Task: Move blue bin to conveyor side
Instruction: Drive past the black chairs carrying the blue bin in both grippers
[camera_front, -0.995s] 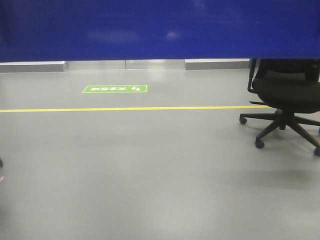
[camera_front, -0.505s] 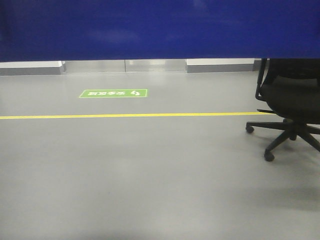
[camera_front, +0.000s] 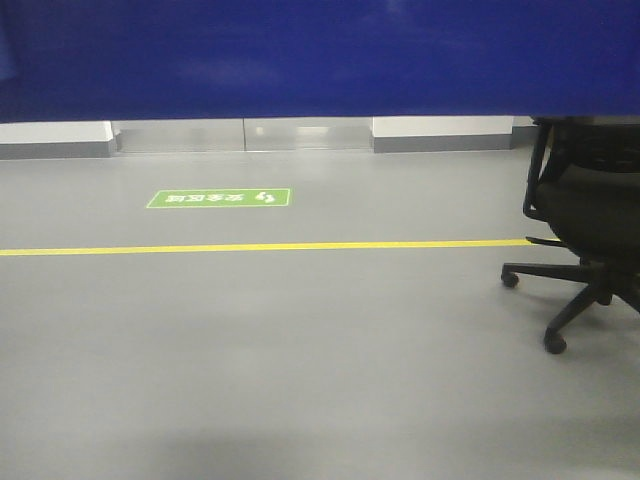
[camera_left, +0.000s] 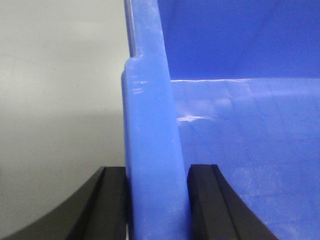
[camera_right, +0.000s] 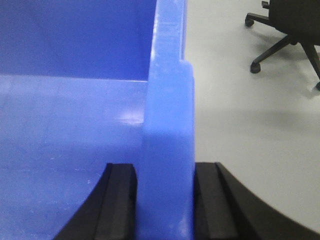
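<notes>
BIN: blue bin (camera_front: 320, 55) fills the top of the front view, above grey floor (camera_front: 300, 380) | LEFT: left gripper (camera_left: 157, 200) jaws clenched on bin wall rim, lower centre | RIGHT: right gripper (camera_right: 165, 200) jaws clamped on opposite wall rim | OBSTACLES: black office chair (camera_front: 590, 210) at right edge | FLOOR: yellow floor line (camera_front: 260, 246) crosses mid-frame; green floor sign (camera_front: 219, 198) upper left

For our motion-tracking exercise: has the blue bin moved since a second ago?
Yes. The green floor sign and yellow line sit lower under the blue bin in the front view, so it has advanced toward them.
</notes>
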